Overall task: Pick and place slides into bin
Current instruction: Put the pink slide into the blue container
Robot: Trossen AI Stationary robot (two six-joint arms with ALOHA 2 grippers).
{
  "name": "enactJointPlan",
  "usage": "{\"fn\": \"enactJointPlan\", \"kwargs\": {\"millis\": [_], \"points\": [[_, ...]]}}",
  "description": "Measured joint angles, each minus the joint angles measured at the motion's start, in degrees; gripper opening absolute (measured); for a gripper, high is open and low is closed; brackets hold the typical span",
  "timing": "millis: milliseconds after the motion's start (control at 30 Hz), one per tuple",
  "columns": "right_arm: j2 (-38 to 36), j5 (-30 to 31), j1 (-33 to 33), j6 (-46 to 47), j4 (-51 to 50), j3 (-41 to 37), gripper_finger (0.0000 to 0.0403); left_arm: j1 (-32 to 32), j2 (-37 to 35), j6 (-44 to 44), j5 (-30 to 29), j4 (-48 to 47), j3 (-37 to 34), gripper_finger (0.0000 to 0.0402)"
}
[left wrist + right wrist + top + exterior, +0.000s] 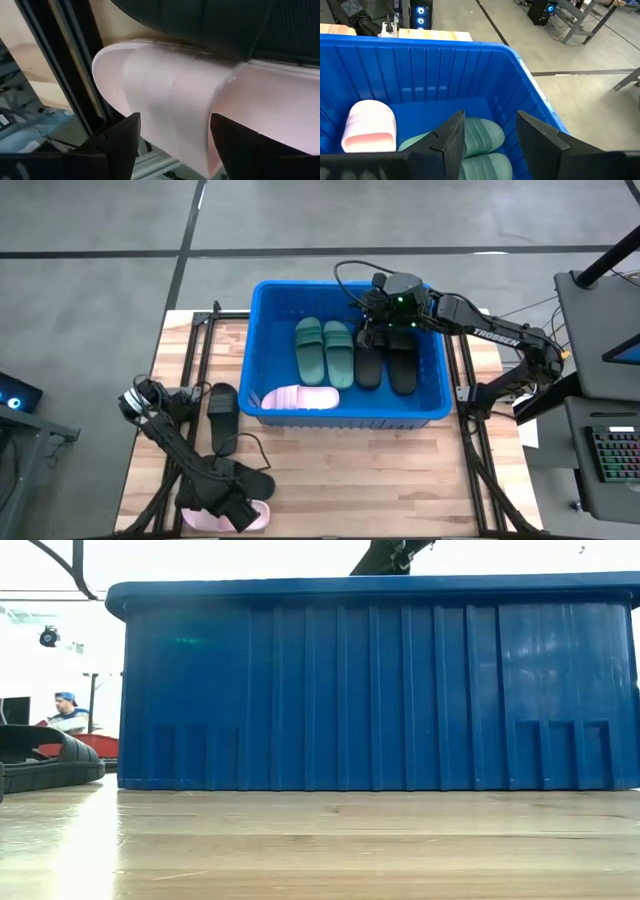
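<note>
Foam slides, judged light, soft and springy; best pinched across the wide strap. Left gripper (172, 135) low at the worktop's near-left corner, jaws spread astride a pale pink slide (165, 95). Right gripper (378, 330) over the blue bin (260, 330), jaws parted, empty; five slides inside.

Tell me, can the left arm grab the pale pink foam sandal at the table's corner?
Probably yes. The open left gripper is right at the pale pink foam sandal, one finger either side of its strap, with nothing between them.
</note>
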Motion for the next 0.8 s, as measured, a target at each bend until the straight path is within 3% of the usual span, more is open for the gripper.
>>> {"fn": "enactJointPlan", "kwargs": {"millis": [300, 400, 667, 800], "points": [[0.0, 0.0, 0.0, 0.0, 0.0, 0.0, 0.0162, -0.7, 1.8, 1.5, 0.2, 0.4, -0.4, 0.0205], [0.0, 0.0, 0.0, 0.0, 0.0, 0.0, 0.016, -1.1, 0.6, 1.5, -0.5, 0.4, -0.5, 0.0166], [0.0, 0.0, 0.0, 0.0, 0.1, 0.0, 0.0151, -2.6, -2.3, 1.5, -0.9, 0.3, -0.6, 0.0016], [0.0, 0.0, 0.0, 0.0, 0.1, 0.0, 0.0146, -2.9, -4.2, 2.5, -2.3, 0.1, -0.6, 0.0006]]}}
